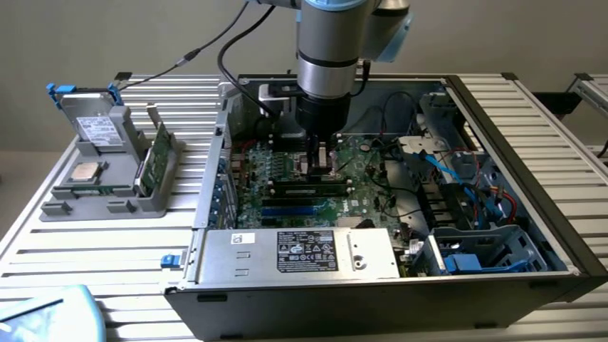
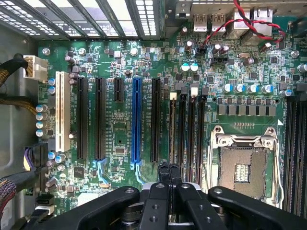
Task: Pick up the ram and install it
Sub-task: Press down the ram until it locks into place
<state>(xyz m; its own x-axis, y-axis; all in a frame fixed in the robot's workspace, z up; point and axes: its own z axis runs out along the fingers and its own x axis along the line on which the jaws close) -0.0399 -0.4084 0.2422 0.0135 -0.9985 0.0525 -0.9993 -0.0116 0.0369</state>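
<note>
1. Fingers pressed together on the gripper (image 1: 321,167), pushing down on the ram (image 1: 309,190).
2. Ram apparently seated in a slot on the motherboard (image 2: 120,139).
3. Light, stiff, fragile; best gripped by the long edges.

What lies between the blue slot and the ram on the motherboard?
In the wrist view, one long black expansion slot lies between the blue slot and the ram.
</note>
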